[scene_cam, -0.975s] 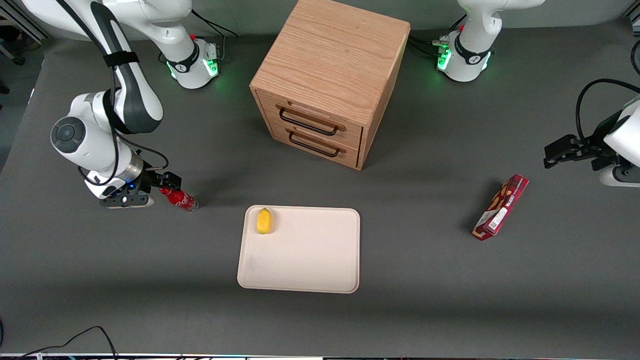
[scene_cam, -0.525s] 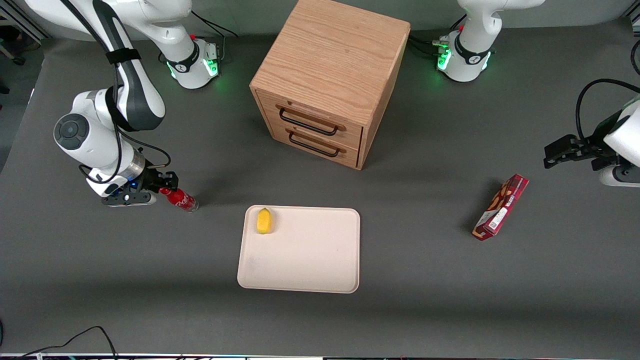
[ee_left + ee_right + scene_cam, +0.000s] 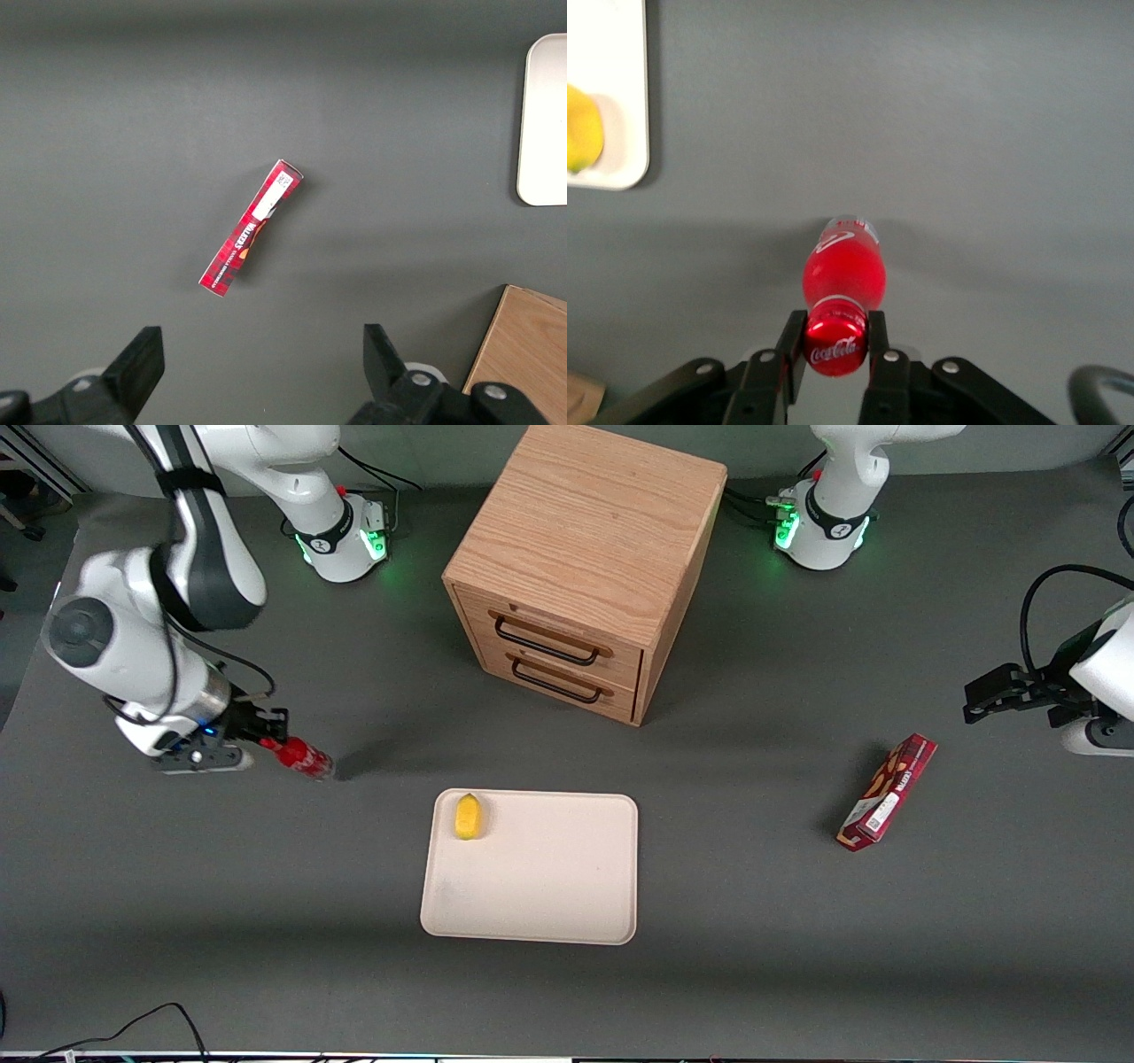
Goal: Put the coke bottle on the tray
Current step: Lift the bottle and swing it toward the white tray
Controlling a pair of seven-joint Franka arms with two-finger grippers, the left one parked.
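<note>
One coke bottle (image 3: 299, 757), red with a red cap and white script, we record as held at the working arm's end of the counter (image 3: 762, 921). Our gripper (image 3: 266, 741) has its jaws pinching the bottle at the cap and neck; in the wrist view the two black fingers (image 3: 789, 351) press on either side of the cap, with the gripper (image 3: 834, 347) centred over it. We note the coke bottle (image 3: 843, 275) hanging below the jaws over the bare grey counter (image 3: 983, 124), its shadow cast on the surface underneath.

One tray (image 3: 540, 886), cream with rounded corners and a low rim, lies flat near the front camera, well apart from the bottle and nearer the camera than it. One small yellow fruit (image 3: 468, 817) rests in the tray's corner closest to the bottle. We also list the tray (image 3: 609, 106) and the yellow fruit (image 3: 581, 128) in the wrist view.

One wooden two-drawer cabinet (image 3: 580, 567) stands farther from the camera than the tray. One red snack box (image 3: 888, 792) lies toward the parked arm's end.
</note>
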